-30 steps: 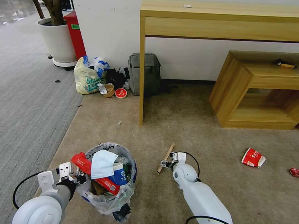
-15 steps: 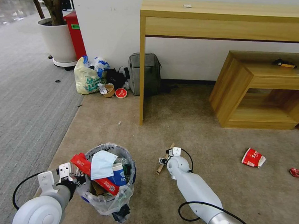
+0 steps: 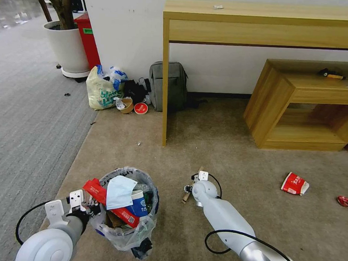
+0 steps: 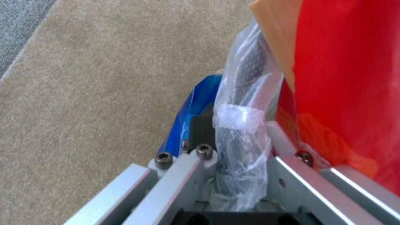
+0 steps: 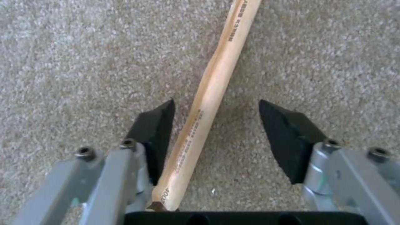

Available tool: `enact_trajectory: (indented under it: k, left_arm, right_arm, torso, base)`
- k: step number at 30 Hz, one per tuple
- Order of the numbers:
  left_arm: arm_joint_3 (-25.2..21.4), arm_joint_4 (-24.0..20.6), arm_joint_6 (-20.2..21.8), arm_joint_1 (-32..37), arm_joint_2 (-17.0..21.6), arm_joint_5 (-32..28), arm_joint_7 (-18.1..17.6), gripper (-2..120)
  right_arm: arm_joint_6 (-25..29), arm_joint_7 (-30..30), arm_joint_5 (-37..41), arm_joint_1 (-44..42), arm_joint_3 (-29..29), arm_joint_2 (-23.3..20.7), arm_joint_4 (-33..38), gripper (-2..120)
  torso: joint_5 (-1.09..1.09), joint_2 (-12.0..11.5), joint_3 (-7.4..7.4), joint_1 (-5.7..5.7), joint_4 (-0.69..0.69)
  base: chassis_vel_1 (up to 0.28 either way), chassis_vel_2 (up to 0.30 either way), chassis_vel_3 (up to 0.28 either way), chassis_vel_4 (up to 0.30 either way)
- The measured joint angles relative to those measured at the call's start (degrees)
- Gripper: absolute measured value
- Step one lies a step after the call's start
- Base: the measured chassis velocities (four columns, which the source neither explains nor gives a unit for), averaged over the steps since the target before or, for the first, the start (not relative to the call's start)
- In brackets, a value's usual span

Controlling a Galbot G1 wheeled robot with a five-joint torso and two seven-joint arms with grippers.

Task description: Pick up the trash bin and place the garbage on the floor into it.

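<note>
Here our right gripper sits low on the floor, jaws spread wide either side of the stick, ready to close on it. Just left of the stick, our left gripper pinches the rim of the trash bin, keeping the nearly full bin within reach for dropping litter.
</note>
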Motion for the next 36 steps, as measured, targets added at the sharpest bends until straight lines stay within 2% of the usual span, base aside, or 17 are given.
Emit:
enact_trajectory:
  k: [2, 9, 20, 23, 26, 31, 36]
  left_arm:
    - [0.01, -0.06, 0.00, 0.07, -0.06, 0.04, 0.02, 0]
    - [-0.01, -0.35, 0.00, 0.30, -0.07, 0.12, 0.26, 0]
    - [0.03, -0.61, 0.00, 0.51, -0.15, 0.56, 0.65, 0]
    - [0.10, -0.67, 0.00, 0.52, -0.23, 0.65, 0.71, 0]
    - [0.12, -0.73, 0.00, 0.60, -0.30, 0.80, 0.82, 0]
    - [0.09, -0.91, 0.00, 0.61, -0.20, 0.84, 0.98, 0]
    - [0.03, -1.05, 0.00, 0.51, -0.11, 0.82, 1.07, 0]
  right_arm:
    - [0.04, 0.00, -0.11, -0.04, -0.16, 0.08, -0.34, 46]
    - [0.16, -0.06, -0.13, -0.18, -0.12, 0.19, -0.91, 39]
    - [0.78, -0.50, -0.42, -0.47, 0.16, 0.04, -1.65, 19]
    - [1.01, -0.63, -0.52, -0.49, 0.22, 0.08, -1.82, 4]
    - [1.22, -0.68, -0.66, -0.64, 0.33, 0.12, -1.84, 0]
    - [1.66, -0.71, -1.40, -1.10, 0.74, -0.07, -1.18, 0]
    - [2.72, -1.57, -5.65, -2.78, 2.00, -1.92, 4.59, 0]
  torso:
    - [0.00, 0.00, 0.00, 0.00, 0.00]
    - [0.00, 0.00, 0.00, 0.00, 0.00]
    - [0.00, 0.00, 0.00, 0.00, -0.01]
    - [0.00, 0.00, 0.00, 0.00, -0.01]
    - [0.00, 0.00, 0.00, 0.00, 0.00]
    - [0.01, 0.00, 0.00, 0.00, 0.00]
    - [0.01, 0.00, 0.01, 0.00, -0.01]
  base:
    - [0.000, 0.000, 0.000, 0.000]
    - [0.000, 0.000, 0.000, 0.000]
    - [0.000, 0.000, 0.000, 0.000]
    - [0.000, 0.000, 0.000, 0.000]
    - [0.000, 0.000, 0.000, 0.000]
    - [0.000, 0.000, 0.000, 0.000]
    - [0.000, 0.000, 0.000, 0.000]
